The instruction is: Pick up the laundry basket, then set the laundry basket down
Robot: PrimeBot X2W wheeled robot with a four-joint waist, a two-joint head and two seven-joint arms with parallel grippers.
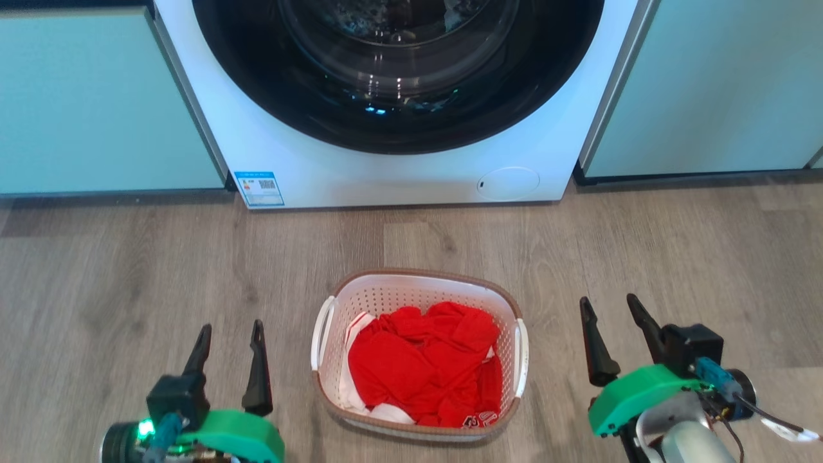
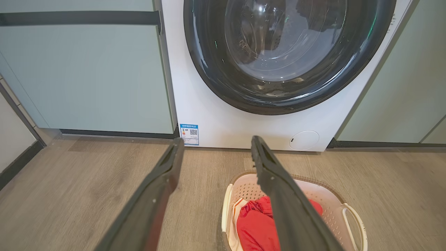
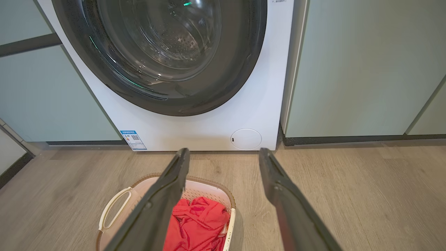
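The laundry basket [image 1: 386, 297], white and perforated with a brown rim, stands on the wood floor in front of the washing machine, holding red and white clothes [image 1: 424, 366]. My left gripper [image 1: 230, 333] is open to the left of the basket, apart from its left handle [image 1: 321, 331]. My right gripper [image 1: 609, 307] is open to the right, apart from the right handle [image 1: 522, 357]. In the left wrist view the basket [image 2: 334, 202] lies at lower right behind one finger [image 2: 278, 188]. The right wrist view has the basket [image 3: 212, 190] at lower left.
A white washing machine [image 1: 398, 173] with a dark round door [image 1: 398, 71] stands just beyond the basket. Pale green cabinets flank it on the left [image 1: 96, 103] and right [image 1: 720, 90]. Wood floor [image 1: 128, 270] lies open on both sides of the basket.
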